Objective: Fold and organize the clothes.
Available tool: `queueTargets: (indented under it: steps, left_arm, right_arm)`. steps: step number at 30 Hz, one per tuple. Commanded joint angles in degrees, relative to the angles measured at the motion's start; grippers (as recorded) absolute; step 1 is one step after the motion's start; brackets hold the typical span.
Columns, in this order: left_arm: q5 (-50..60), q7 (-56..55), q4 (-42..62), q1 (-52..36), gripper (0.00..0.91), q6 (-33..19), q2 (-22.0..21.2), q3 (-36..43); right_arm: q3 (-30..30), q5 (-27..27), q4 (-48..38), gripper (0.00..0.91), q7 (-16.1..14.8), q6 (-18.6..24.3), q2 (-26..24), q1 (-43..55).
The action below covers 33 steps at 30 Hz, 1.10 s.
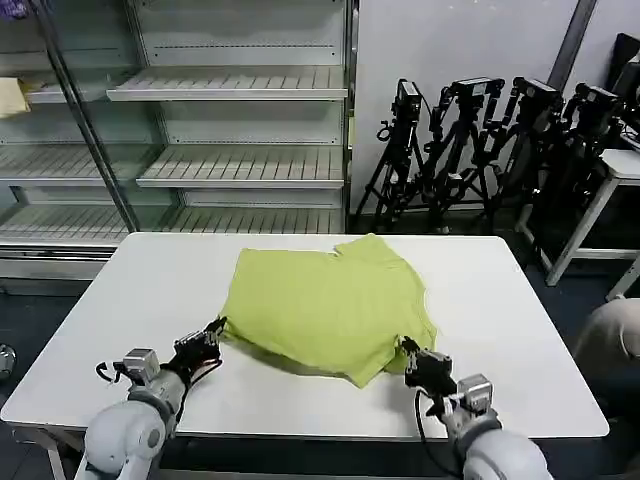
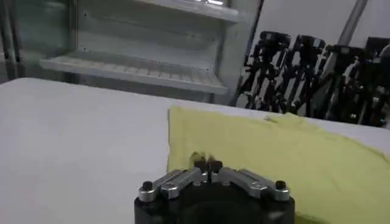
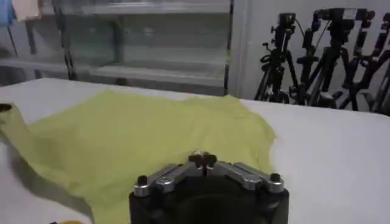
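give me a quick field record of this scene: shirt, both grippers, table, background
shirt: lime yellow-green T-shirt, partly folded, lying on the table
table: white table
left gripper: left gripper shut on the shirt's near left edge
right gripper: right gripper shut on the shirt's near right corner
background: shelving unit behind the table, tripods to its right

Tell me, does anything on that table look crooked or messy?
Somewhat. The lime T-shirt lies skewed on the white table, partly folded with uneven edges. The left tool and right tool each pinch a near corner.
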Motion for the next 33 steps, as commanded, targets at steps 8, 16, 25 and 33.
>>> queueTargets:
  steps: [8, 16, 25, 33]
  left_arm:
    - [-0.4, 0.2, 9.5, -8.0, 0.02, 0.0, -0.3, 1.6]
    - [-0.3, 0.5, 10.0, -7.5, 0.02, -0.1, -0.4, 1.7]
    - [0.0, 0.5, 10.0, -7.2, 0.02, -0.1, -0.5, 1.7]
    - [1.4, 0.7, 9.0, -6.7, 0.907, -0.2, -0.7, 1.6]
  right_arm:
    - [-1.6, -1.8, -13.2, 0.0, -3.8, 2.0, 1.6, 11.8]
    - [-2.2, -3.1, -14.9, 0.0, -4.8, 2.6, 2.4, 12.3]
    - [-2.5, -3.2, -16.1, 0.0, -5.3, 3.0, 2.7, 13.1]
    - [-2.4, -4.8, -16.6, 0.907, -5.0, 2.7, 3.0, 12.8]
